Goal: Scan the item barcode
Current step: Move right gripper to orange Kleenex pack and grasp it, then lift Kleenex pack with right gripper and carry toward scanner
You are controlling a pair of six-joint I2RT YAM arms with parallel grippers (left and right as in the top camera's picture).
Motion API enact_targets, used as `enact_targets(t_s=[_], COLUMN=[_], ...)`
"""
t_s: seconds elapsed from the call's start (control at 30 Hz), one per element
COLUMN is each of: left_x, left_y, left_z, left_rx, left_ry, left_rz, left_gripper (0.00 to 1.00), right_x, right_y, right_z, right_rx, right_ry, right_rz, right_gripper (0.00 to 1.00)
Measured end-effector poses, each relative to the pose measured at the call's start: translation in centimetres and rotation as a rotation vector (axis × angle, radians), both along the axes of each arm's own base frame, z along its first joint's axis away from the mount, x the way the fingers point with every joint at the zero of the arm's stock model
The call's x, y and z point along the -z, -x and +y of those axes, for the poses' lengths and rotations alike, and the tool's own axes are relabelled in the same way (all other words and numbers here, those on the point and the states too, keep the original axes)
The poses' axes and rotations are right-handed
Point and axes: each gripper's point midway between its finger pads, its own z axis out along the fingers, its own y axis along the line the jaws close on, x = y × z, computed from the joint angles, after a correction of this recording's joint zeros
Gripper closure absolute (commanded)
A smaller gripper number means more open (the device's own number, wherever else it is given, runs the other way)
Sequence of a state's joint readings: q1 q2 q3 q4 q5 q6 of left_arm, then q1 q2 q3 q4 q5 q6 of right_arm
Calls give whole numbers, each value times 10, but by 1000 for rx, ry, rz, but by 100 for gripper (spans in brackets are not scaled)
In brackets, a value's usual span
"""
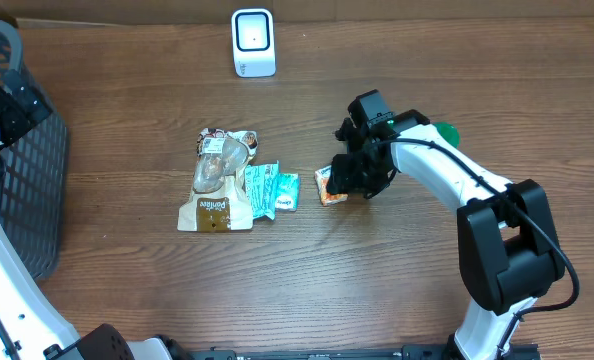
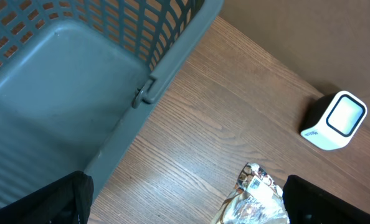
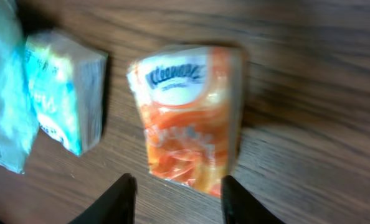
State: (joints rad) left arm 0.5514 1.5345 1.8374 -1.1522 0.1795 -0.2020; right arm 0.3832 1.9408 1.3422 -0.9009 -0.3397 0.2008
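Observation:
An orange Kleenex tissue pack [image 1: 328, 186] [image 3: 188, 118] lies flat on the wooden table, right of centre. My right gripper [image 1: 355, 178] [image 3: 177, 186] hovers just over its near end. The jaws stand apart, with nothing between them; the right fingertip [image 3: 232, 193] is close to the pack's corner. The white barcode scanner [image 1: 253, 42] [image 2: 334, 120] stands at the back of the table. My left gripper [image 1: 5, 108] [image 2: 185, 208] is wide open at the far left beside the basket, holding nothing.
A grey mesh basket [image 1: 17, 180] [image 2: 48, 93] fills the left edge. A foil snack bag [image 1: 217, 180] [image 2: 253, 199] and teal tissue packs [image 1: 272, 190] [image 3: 66, 93] lie left of the orange pack. Something green [image 1: 445, 132] shows behind the right arm.

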Motion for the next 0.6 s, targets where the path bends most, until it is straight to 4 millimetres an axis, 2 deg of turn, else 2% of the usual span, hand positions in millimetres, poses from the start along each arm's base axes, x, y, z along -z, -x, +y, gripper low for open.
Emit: enact_targets(t_s=[0.13, 0.3, 0.4, 0.47, 0.57, 0.6], left_x=[0, 0, 0, 0, 0, 0], left_y=[0, 0, 0, 0, 0, 0], left_z=[0, 0, 0, 0, 0, 0], left_rx=[0, 0, 0, 0, 0, 0], left_ry=[0, 0, 0, 0, 0, 0], left_rz=[0, 0, 0, 0, 0, 0], left_gripper=[0, 0, 0, 0, 0, 0], right_x=[1, 4, 16, 27, 32, 31], right_y=[-6, -9, -7, -4, -4, -4], right_z=[-9, -9, -11, -12, -8, -7], right_rx=[110, 150, 155, 155, 161, 160], right_ry=[25, 27, 43, 58, 38, 29], right_rz=[21, 21, 49, 77, 98, 99], right_gripper=[64, 64, 65, 73, 96, 96])
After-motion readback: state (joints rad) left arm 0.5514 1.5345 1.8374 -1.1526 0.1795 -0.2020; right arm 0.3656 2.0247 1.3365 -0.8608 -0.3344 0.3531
